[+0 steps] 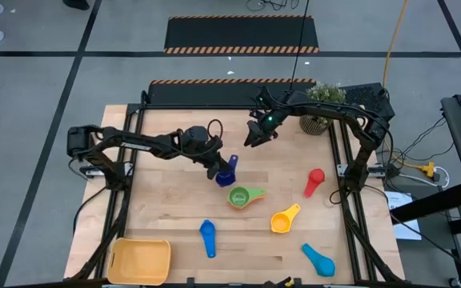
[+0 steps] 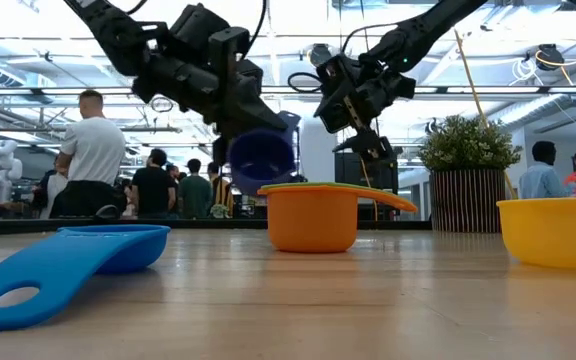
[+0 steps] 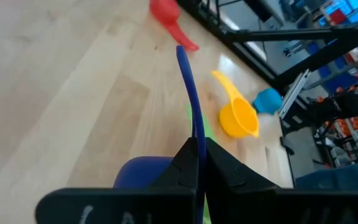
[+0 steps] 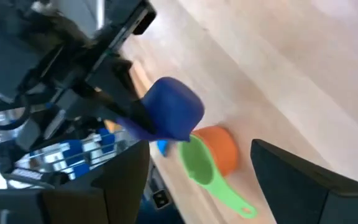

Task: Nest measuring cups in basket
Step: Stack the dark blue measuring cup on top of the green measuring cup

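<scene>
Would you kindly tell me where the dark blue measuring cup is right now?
In the high view, the dark blue measuring cup is held in the left claw near table centre, just above the green cup.

High overhead; low table-level; wrists close; all share green cup [image 1: 240,196].

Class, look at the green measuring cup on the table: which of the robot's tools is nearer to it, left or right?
Left. The left tool, gripping the dark blue cup, hangs just above the green measuring cup. The right tool is open, farther back toward the plant.
</scene>
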Controlling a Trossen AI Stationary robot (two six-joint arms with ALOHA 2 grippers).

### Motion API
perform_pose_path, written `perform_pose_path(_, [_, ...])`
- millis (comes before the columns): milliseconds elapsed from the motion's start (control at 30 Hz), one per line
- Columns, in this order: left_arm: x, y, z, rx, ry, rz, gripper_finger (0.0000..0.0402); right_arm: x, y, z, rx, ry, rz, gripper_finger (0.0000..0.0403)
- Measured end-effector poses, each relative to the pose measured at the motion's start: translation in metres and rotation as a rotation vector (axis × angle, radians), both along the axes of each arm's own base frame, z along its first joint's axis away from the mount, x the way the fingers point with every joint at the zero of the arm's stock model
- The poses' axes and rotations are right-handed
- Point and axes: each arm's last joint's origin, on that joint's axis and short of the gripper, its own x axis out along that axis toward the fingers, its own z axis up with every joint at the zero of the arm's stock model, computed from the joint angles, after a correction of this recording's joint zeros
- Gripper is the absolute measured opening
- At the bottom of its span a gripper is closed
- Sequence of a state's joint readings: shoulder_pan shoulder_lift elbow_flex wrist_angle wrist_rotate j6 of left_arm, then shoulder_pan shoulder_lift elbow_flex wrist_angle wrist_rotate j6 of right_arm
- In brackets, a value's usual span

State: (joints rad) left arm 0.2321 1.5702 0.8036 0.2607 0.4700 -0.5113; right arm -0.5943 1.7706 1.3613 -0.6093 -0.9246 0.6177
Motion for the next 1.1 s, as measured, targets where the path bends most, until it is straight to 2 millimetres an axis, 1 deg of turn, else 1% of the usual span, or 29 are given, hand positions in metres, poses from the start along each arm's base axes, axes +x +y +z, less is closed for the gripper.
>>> perform_pose_path(133, [-0.002,-0.002,0.005,-0.022,-0.002,-0.001,0.0005,0.004,0.004,0.002,0.018,-0.021,0.011,0.0280])
perform_pose_path(267, [-0.003,-0.009,0.012,-0.035,-0.029,-0.018,0.0005,0.010,0.013,0.002,0.021,-0.023,0.041,0.0282])
perform_pose_path(500, [-0.001,-0.027,0.014,-0.044,-0.032,-0.086,0.0005,0.022,0.036,0.005,0.085,-0.091,0.157,0.0282])
perform_pose_path(700, [0.000,-0.042,0.015,-0.044,-0.035,-0.142,0.0005,0.033,0.054,0.007,0.067,-0.125,0.217,0.0282])
perform_pose_path(867, [0.000,-0.048,0.015,-0.055,-0.037,-0.184,0.0005,0.048,0.074,0.013,0.024,-0.220,0.282,0.0281])
perform_pose_path(967, [0.000,-0.049,0.015,-0.055,-0.038,-0.191,0.0005,0.057,0.088,0.018,-0.014,-0.303,0.331,0.0273])
perform_pose_path(1100, [0.000,-0.049,0.015,-0.062,-0.039,-0.206,0.0005,0.066,0.105,0.023,-0.064,-0.390,0.389,0.0246])
